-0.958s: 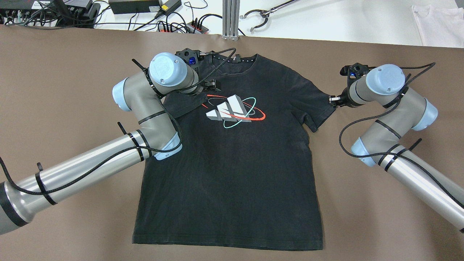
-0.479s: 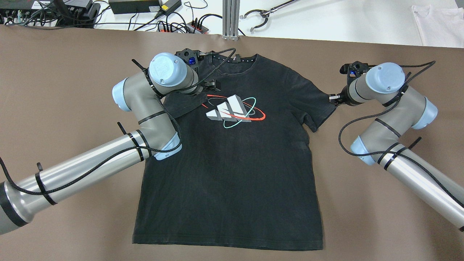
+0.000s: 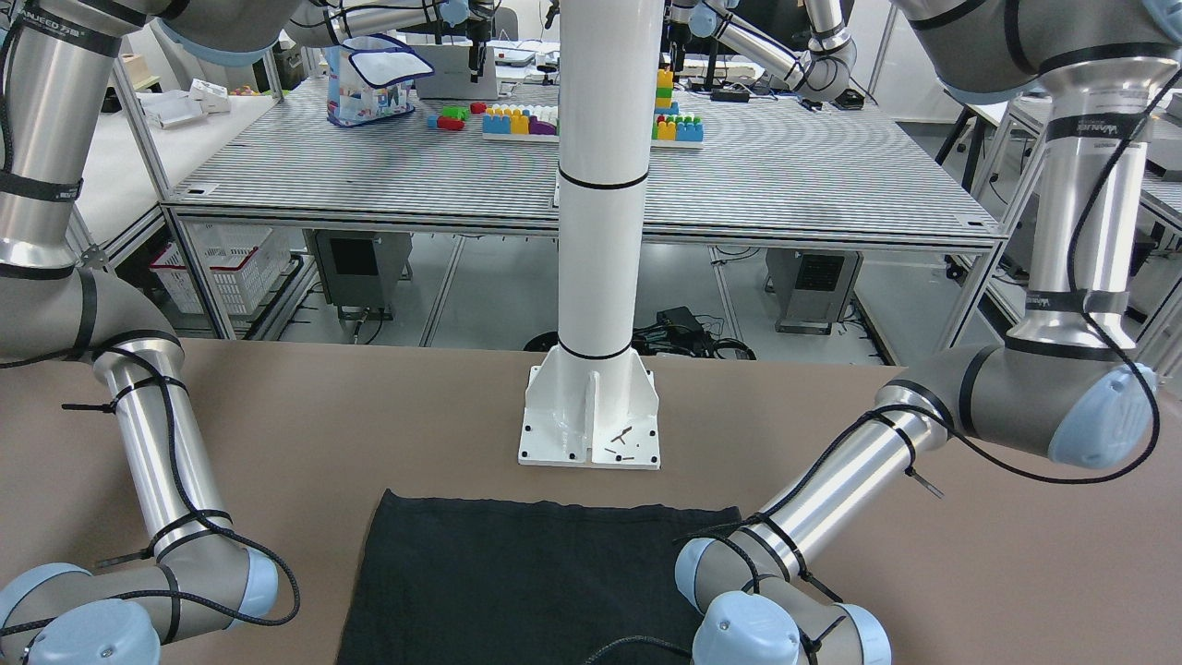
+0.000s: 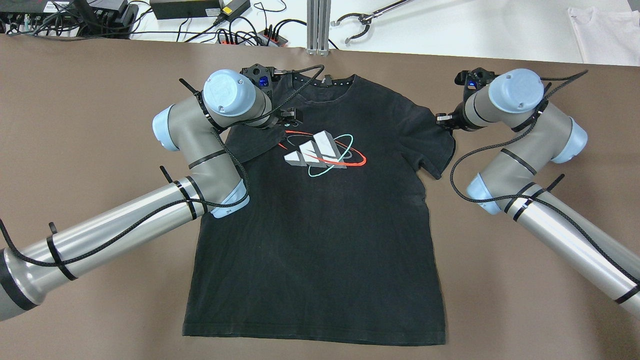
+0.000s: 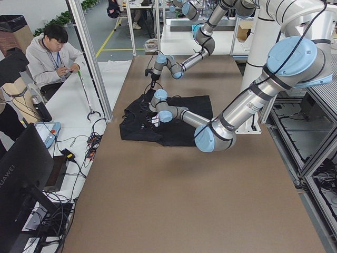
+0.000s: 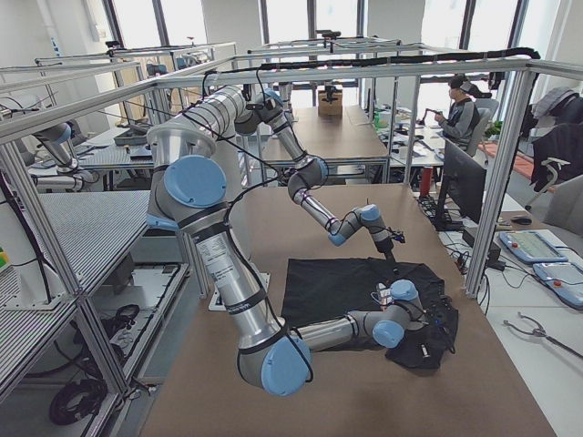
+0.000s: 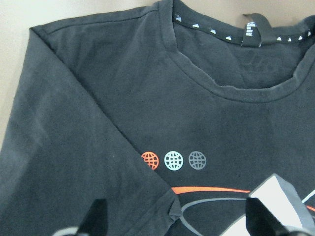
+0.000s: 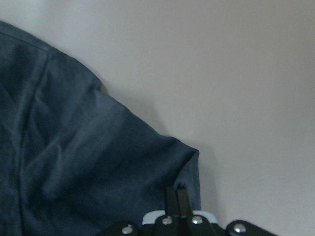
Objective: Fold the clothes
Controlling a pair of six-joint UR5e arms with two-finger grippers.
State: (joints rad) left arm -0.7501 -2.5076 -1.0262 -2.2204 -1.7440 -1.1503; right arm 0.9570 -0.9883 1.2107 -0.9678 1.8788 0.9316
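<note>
We pinch the right sleeve hem (image 8: 189, 164) of the black printed cotton T-shirt (image 4: 320, 240), flat on the brown table (image 4: 100, 100), in our closed right gripper (image 4: 443, 121); its chest lies leftward. Our left gripper (image 7: 178, 219) hovers open, empty.

Overhead and front-facing cameras look down from opposite sides, sharing the black garment (image 4: 320, 240).
</note>
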